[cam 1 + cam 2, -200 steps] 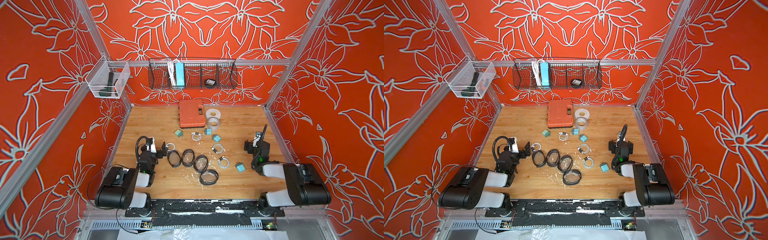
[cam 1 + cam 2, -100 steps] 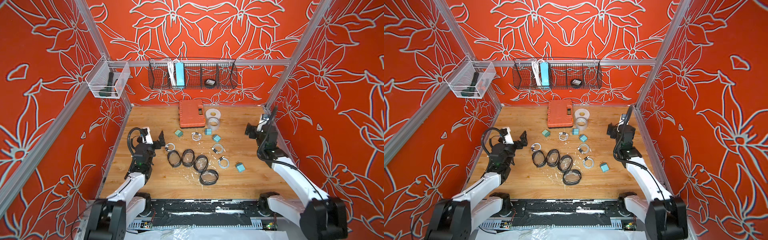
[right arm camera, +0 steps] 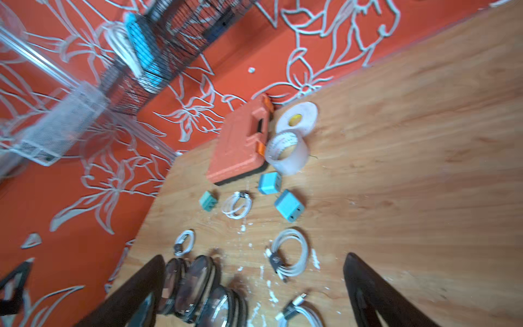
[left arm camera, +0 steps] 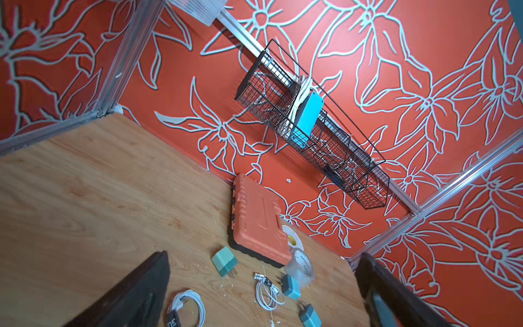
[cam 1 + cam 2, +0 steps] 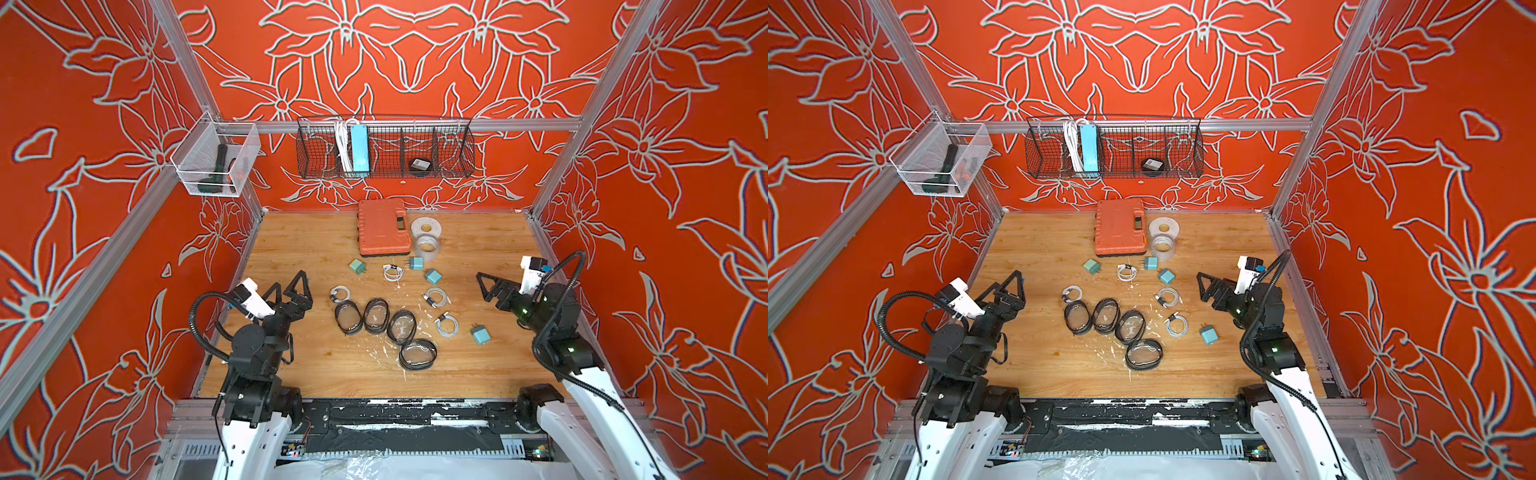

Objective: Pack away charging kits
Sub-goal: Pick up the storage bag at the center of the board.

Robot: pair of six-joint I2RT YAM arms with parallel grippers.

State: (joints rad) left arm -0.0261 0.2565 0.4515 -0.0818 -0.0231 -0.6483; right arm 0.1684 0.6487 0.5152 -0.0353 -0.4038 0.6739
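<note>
Several teal cube plugs lie on the wooden table, three near the middle point(image 5: 357, 266) point(image 5: 416, 263) point(image 5: 432, 276) and one nearer the right arm point(image 5: 480, 335). Coiled white cables point(image 5: 392, 272) point(image 5: 446, 325) are scattered among them. Several oval black-rimmed pouches point(image 5: 376, 316) point(image 5: 1143, 354) lie in a row in front. My left gripper point(image 5: 289, 286) point(image 5: 1005, 284) point(image 4: 263, 254) hovers open and empty, left of the pouches. My right gripper point(image 5: 484, 286) point(image 5: 1202, 286) point(image 3: 254, 256) hovers open and empty, right of the cables, pointing toward them.
An orange case point(image 5: 382, 227) and two tape rolls point(image 5: 427, 227) sit at the back of the table. A black wire basket point(image 5: 384, 149) on the back wall holds a light-blue power strip point(image 5: 359, 148). A clear bin point(image 5: 214, 164) hangs on the left wall.
Both arms have unfolded and risen from their low rest poses. The right gripper has stayed over the right part of the table. Both grippers stay open.
</note>
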